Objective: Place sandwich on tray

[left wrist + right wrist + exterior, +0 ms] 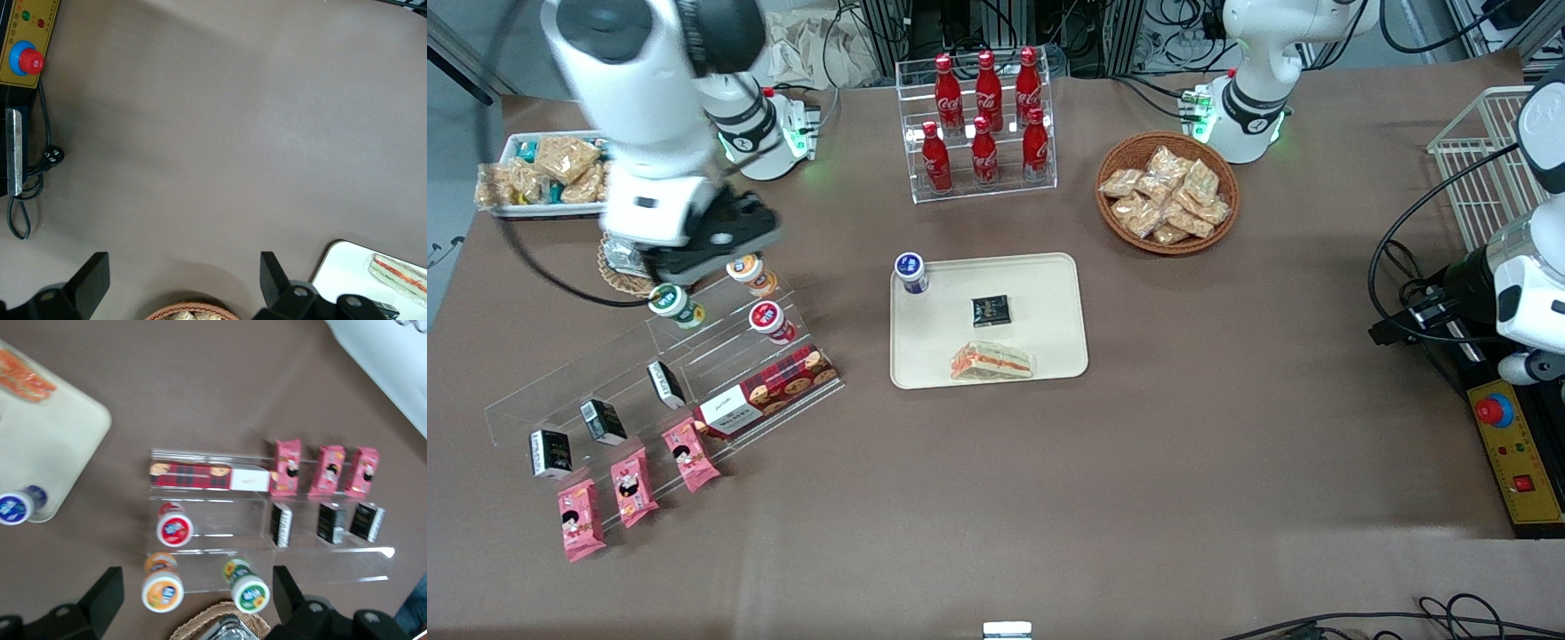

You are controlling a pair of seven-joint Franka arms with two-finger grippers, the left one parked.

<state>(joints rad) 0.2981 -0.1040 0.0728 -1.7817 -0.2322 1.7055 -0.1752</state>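
Note:
The sandwich (993, 362), a wrapped wedge with orange-red and green filling, lies flat on the cream-beige tray (1040, 293), at the tray's edge nearest the front camera. It also shows in the right wrist view (27, 377) on the tray (53, 440), and in the left wrist view (400, 277). My right gripper (698, 253) is open and empty. It hangs above the clear acrylic shelf and a foil container, well away from the tray toward the working arm's end of the table. In the right wrist view the gripper (197, 600) stands wide apart over the cups.
A blue-lidded cup (911, 271) and a black packet (990, 310) also sit on the tray. The acrylic shelf (694, 356) holds cups, a biscuit box, small cartons and pink packets. A cola rack (983, 120), a wicker snack basket (1167, 191) and a white snack tray (543, 173) stand farther back.

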